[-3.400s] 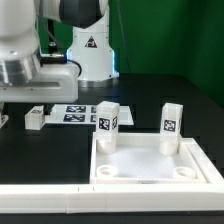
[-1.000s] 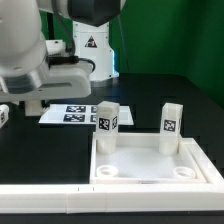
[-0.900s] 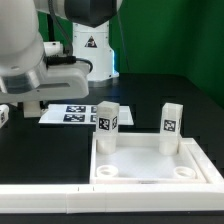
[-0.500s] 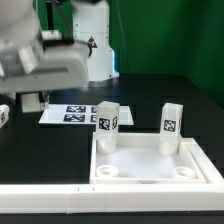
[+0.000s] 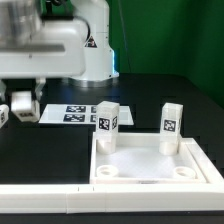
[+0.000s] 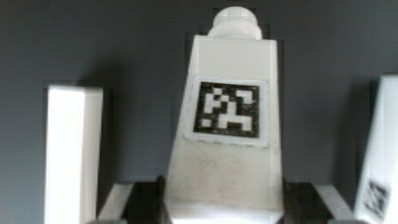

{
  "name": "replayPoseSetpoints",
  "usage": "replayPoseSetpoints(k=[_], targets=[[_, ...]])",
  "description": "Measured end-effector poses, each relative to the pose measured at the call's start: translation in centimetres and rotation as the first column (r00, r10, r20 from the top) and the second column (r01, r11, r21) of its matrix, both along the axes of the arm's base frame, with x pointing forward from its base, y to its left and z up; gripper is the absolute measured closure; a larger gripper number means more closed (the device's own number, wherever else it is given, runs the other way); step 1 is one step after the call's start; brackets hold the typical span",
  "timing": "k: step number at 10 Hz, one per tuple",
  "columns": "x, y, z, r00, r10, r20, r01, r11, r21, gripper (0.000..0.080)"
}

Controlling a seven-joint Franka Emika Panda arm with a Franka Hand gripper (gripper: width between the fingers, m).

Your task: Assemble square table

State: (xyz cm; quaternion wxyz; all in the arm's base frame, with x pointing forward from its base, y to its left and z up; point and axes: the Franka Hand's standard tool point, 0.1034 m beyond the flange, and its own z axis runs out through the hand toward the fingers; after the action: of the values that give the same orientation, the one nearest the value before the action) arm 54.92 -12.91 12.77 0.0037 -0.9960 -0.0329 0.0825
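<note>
The white square tabletop (image 5: 150,168) lies rim up at the front, on the exterior view's right. Two white tagged legs (image 5: 108,119) (image 5: 172,127) stand upright in its far corners. My gripper (image 5: 24,92) hangs at the exterior view's left, shut on a third white leg (image 5: 22,104) and holding it above the black table. In the wrist view this leg (image 6: 228,110) fills the middle, tag facing the camera, clamped low between my fingers (image 6: 135,196). A further white leg (image 5: 3,113) shows at the left edge of the exterior view.
The marker board (image 5: 75,112) lies flat behind the tabletop. A long white border bar (image 5: 60,200) runs along the front. A white robot base (image 5: 95,55) stands at the back. White pieces (image 6: 71,150) (image 6: 381,140) flank the held leg in the wrist view.
The arm came down over the leg lying near the marker board, closed on it and lifted it. It now hangs a little further toward the exterior view's left.
</note>
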Motion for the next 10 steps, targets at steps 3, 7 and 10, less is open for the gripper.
replayPoseSetpoints(k=[3,7,10], targets=[[4.1,3.0,3.4,0.981,-0.029,0.194,0.033,0.999,-0.014,0.0512],[4.7,2.0,3.2,0.903,0.0,0.429,0.034,0.997,-0.072,0.0512],[6.9,9.2,2.8,0.873,-0.138,0.467,0.157,0.988,-0.002,0.0512]])
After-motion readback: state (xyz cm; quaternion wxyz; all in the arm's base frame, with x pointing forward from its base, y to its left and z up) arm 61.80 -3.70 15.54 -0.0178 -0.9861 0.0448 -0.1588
